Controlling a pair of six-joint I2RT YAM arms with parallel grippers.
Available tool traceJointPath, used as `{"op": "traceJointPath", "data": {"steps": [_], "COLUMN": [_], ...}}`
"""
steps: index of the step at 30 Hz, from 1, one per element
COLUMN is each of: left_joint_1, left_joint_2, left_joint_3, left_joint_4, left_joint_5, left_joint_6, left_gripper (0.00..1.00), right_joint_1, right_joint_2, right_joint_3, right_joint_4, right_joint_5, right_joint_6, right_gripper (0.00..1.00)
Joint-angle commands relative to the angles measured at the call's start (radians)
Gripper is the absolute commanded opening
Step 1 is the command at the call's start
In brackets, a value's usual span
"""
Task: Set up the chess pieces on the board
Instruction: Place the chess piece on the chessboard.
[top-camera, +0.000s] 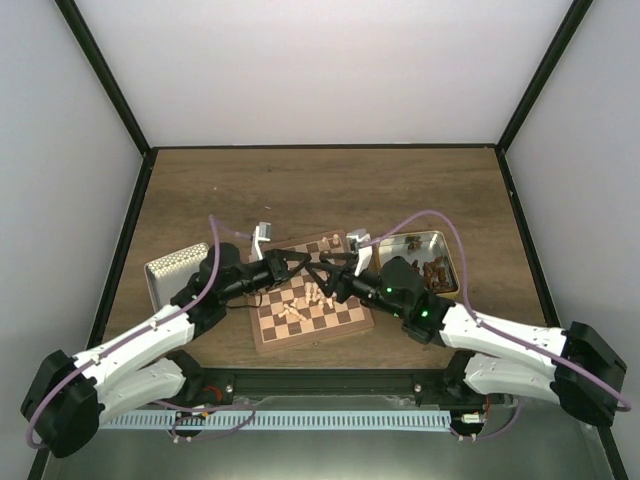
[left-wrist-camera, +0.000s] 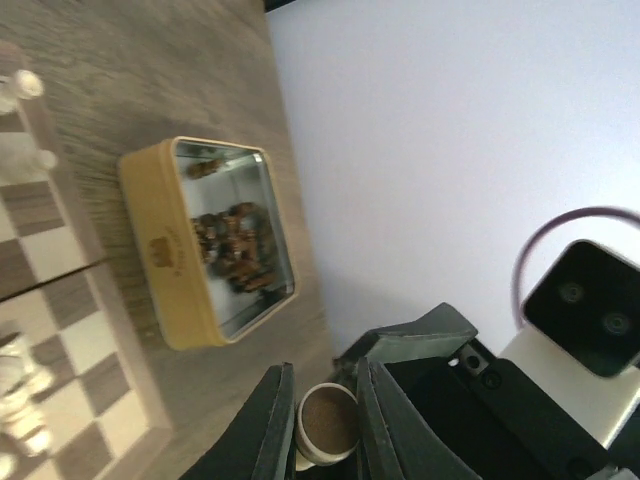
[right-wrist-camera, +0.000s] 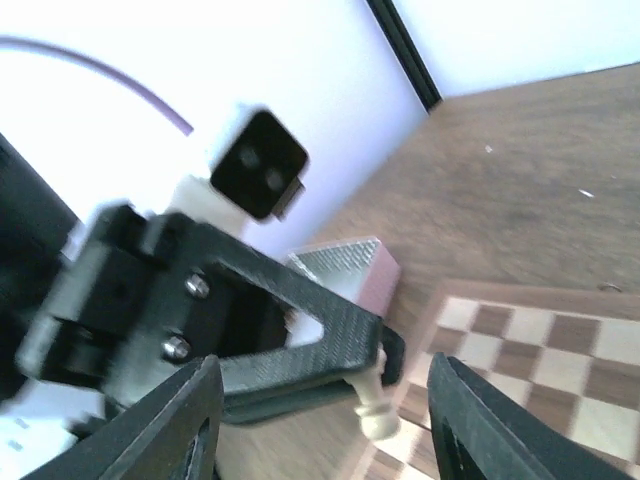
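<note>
The table (top-camera: 320, 190) carries the board (top-camera: 310, 341) centrally, within both arms' reach, with pale chess pieces (top-camera: 298, 306) toppled across it; the tin (left-wrist-camera: 160, 250) of dark men sits just beside. Above the board the left fingers (left-wrist-camera: 268, 425) clench one pale piece (right-wrist-camera: 377, 415), seemingly mid-handover to stand it upright; the right fingers (right-wrist-camera: 480, 430) gape, grasping nothing.

white arms (top-camera: 130, 345) with black joints (top-camera: 75, 395), looping purple cables (top-camera: 430, 212) and silver screws (right-wrist-camera: 197, 286).
</note>
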Motion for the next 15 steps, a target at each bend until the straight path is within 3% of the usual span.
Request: {"op": "traceJointPath", "data": {"steps": [1, 9, 15], "left_joint_1": [-0.003, -0.003, -0.003], "left_joint_2": [-0.019, -0.036, -0.035], "left_joint_3": [0.003, -0.005, -0.004], "left_joint_4": [0.158, 0.31, 0.35], "left_joint_5": [0.033, -0.003, -0.013], "left_joint_6": [-0.173, -0.37, -0.414], "left_gripper": [0.09, 0.09, 0.09], "right_joint_1": [0.002, 0.002, 0.001], "right_joint_2": [-0.041, -0.034, -0.023], "right_joint_3": [-0.016, 0.043, 0.02], "right_joint_4": [0.136, 0.03, 0.197], "right_joint_5": [0.023, 0.081, -0.01], "right_joint_6": [0.336, 0.546, 0.537], "right_gripper": [0.59, 0.54, 0.44]}}
